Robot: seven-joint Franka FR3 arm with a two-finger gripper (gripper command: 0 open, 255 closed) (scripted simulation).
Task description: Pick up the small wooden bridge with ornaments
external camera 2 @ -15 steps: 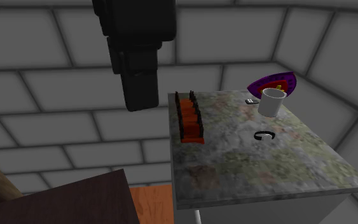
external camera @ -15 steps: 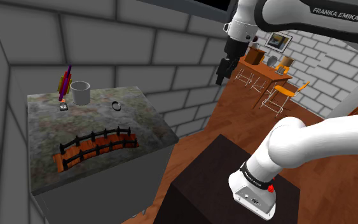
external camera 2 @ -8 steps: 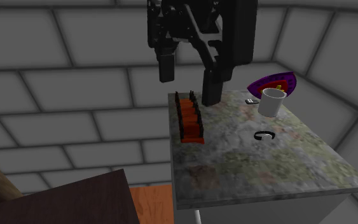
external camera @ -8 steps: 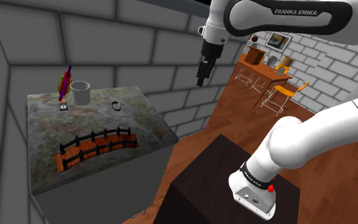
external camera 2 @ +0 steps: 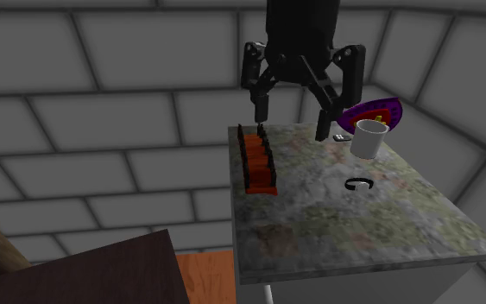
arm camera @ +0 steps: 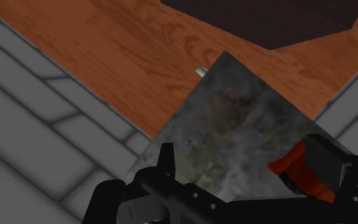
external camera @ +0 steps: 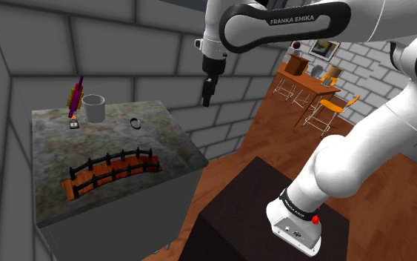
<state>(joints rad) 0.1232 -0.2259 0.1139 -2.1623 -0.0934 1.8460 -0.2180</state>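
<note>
The small bridge (external camera: 110,172) has orange-brown planks and black post railings. It lies near the front edge of a mottled stone table (external camera: 162,137). In the second exterior view the bridge (external camera 2: 258,164) runs along the table's left edge. My black gripper (external camera: 208,93) hangs open in the air, well above the table and off its right side in the shoulder view. Seen from the second exterior view, the gripper (external camera 2: 291,119) has its two fingers spread wide with nothing between them. In the wrist view the bridge's orange end (arm camera: 295,168) shows by one finger (arm camera: 327,162), far below.
At the back of the table stand a grey cup (external camera: 93,108), a purple and yellow object (external camera: 75,93), a small dark item (external camera: 74,124) and a black ring (external camera: 135,123). The dark stand (external camera: 266,215) sits on the wooden floor. Grey block walls enclose the table.
The arm has swung the gripper toward the shoulder view's left, closer to the table. In the second exterior view it moved away from the camera and now shows its spread fingers.
</note>
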